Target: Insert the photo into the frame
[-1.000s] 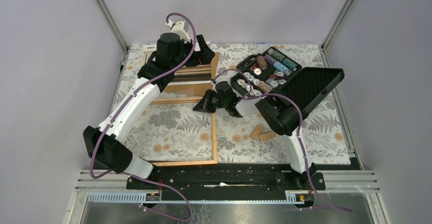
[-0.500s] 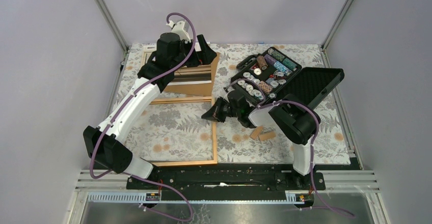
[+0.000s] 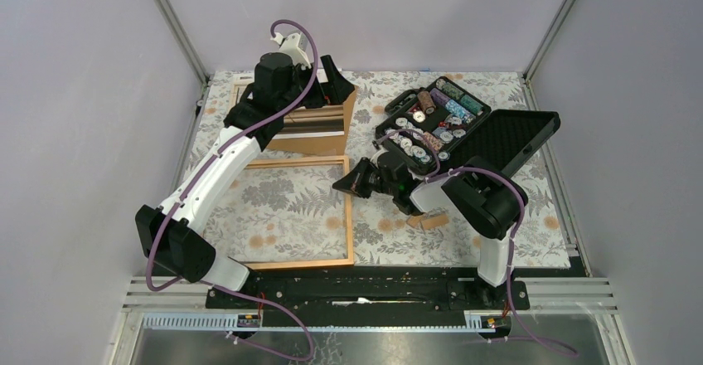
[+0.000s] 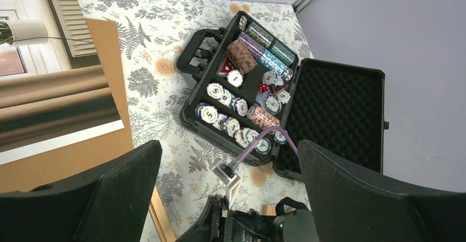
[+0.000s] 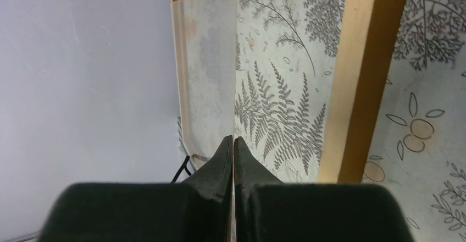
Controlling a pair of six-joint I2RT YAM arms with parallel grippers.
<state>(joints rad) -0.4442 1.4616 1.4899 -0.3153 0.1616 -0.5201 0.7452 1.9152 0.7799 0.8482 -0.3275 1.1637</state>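
The photo (image 3: pixel 319 119) (image 4: pixel 49 88), a banded print with a plant by a window, lies on a brown backing board (image 3: pixel 319 143) at the back. My left gripper (image 3: pixel 332 79) (image 4: pixel 226 154) hangs open above the board's right edge, holding nothing. The frame (image 3: pixel 350 216) (image 5: pixel 360 77), a thin tan wooden border, lies flat near the front left. My right gripper (image 3: pixel 340 184) (image 5: pixel 234 138) is low at the frame's right side, shut. Its tips pinch the near edge of a clear pane (image 5: pixel 206 60), which tilts up inside the frame.
An open black case of poker chips (image 3: pixel 431 120) (image 4: pixel 247 88) sits at the back right, its foam lid (image 3: pixel 518 137) laid out beside it. Two small wooden blocks (image 3: pixel 427 218) lie by the right arm. The floral cloth (image 3: pixel 381 232) covers the table.
My right gripper has drawn back toward the front right, from the frame's far right corner to its right border. The right end of the frame's far border now shows. The left arm has barely moved.
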